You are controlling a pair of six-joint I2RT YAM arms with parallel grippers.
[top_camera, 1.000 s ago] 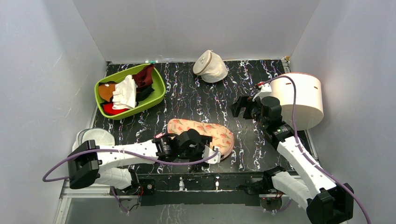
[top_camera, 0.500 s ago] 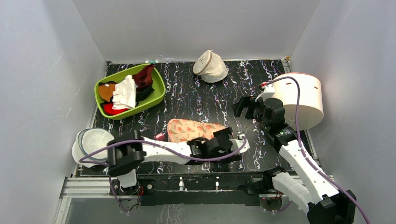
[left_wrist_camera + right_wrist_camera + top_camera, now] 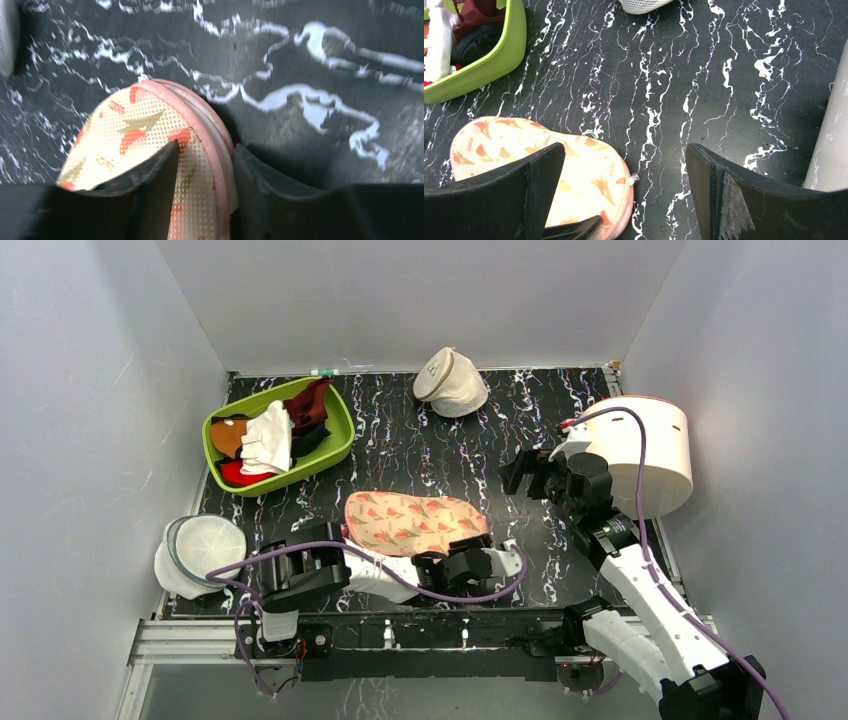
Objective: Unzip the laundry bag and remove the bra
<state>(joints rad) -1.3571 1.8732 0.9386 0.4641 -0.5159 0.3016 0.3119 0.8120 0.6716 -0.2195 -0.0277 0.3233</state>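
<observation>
Half closed astride the right-end rim of the bag (image 3: 125, 125), which lies left-right: left gripper (image 3: 205, 150), hold uncertain. Farther right, wide open, empty: right gripper (image 3: 624, 147).

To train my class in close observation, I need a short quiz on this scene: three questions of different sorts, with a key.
1. True or false: the right gripper holds the bag.
2. Where on the table is the green tray? A) back left B) back right C) front centre
3. Fill in: the ___ gripper's jaws straddle the bag's rim.
Key: 1 false, it is open and apart from the bag; 2 A; 3 left gripper.
</observation>
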